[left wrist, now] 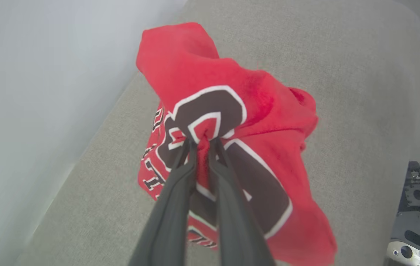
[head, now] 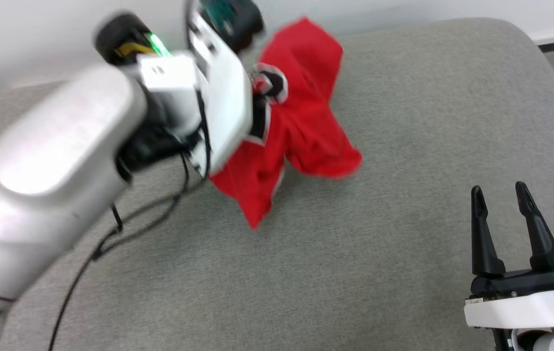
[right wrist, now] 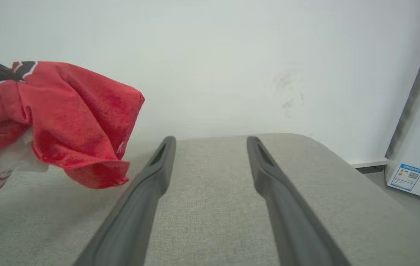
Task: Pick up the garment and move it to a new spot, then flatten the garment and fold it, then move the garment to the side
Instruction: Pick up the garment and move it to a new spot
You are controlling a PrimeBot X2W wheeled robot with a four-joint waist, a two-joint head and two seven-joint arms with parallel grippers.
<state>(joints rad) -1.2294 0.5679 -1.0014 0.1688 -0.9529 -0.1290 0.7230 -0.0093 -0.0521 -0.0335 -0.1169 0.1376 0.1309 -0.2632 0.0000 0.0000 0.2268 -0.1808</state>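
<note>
My right tool [head: 498, 186] is open; my left tool [left wrist: 202, 141] has the garment [left wrist: 254, 96] pinched.

Nearest me in the head view, at 4 o'clock, the right tool's fingers stand spread wide with nothing between them, over the grey cushion [head: 403, 273]. Farther out, toward 12 o'clock, the left tool is clamped on a fold at the black, white-edged numeral. The red cloth hangs bunched from that pinch over the cushion. I cannot tell whether its lowest folds touch. Beyond it is the pale wall [right wrist: 232, 55].
</note>
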